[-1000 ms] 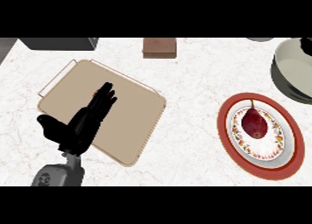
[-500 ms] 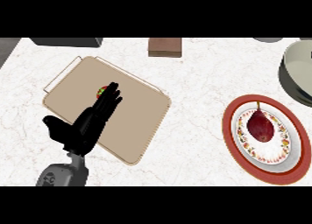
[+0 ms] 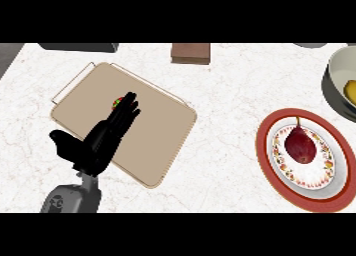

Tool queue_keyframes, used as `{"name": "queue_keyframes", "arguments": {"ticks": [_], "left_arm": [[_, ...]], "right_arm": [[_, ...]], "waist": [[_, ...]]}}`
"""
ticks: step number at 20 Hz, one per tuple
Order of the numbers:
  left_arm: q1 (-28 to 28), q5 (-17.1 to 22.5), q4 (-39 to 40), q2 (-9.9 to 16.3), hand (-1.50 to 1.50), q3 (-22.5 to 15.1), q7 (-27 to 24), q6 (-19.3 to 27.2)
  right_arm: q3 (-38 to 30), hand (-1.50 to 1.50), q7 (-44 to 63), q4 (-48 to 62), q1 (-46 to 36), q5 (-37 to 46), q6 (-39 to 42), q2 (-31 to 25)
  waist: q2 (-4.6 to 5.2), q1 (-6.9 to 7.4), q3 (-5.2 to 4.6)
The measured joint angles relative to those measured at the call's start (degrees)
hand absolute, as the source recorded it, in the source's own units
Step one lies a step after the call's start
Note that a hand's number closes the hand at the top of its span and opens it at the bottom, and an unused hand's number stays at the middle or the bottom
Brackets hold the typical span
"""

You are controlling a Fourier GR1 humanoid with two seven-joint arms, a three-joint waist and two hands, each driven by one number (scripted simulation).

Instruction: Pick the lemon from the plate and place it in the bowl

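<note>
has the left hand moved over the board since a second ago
No. The left hand has stayed in about the same spot over the board, with a small red and green thing at its fingertips.

Open counter (image 3: 218, 95) between tray (image 3: 155, 135), plate (image 3: 268, 145).

Even, bright overhead light w/ no glare on the marble counter (image 3: 225, 90). Soft, short shadows under the tray (image 3: 148, 125) edge and plate (image 3: 266, 150) rim. Focus uniform throughout.
</note>
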Motion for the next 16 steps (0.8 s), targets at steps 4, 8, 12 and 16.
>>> {"name": "queue_keyframes", "arguments": {"ticks": [4, 8, 12, 16], "left_arm": [[0.89, -0.24, -0.41, -0.3, 0.0, -0.22, 0.0, 0.41], [1.09, -0.45, -0.22, -0.53, 0.0, -0.08, -0.09, 1.22], [1.06, 0.45, 0.31, 0.73, 0.0, 1.73, -0.02, 0.68], [1.85, 0.0, -0.18, 0.8, 0.0, 2.06, 0.52, 1.58]], "right_arm": [[-6.18, -1.5, -6.08, 0.17, -0.25, -6.71, -4.87, 1.16], [-13.33, -1.5, -15.27, -3.09, -0.76, -15.5, -9.51, 3.19], [-18.4, -1.5, -25.41, -7.14, 0.67, -23.91, -8.17, 5.67], [-21.1, -1.5, -32.4, -14.06, 5.25, -30.77, -3.47, 8.63]], "waist": [[-0.32, -0.51, 0.08], [-0.81, -1.68, 0.11], [-1.48, -3.14, -0.06], [-2.21, -4.71, -0.23]]}}
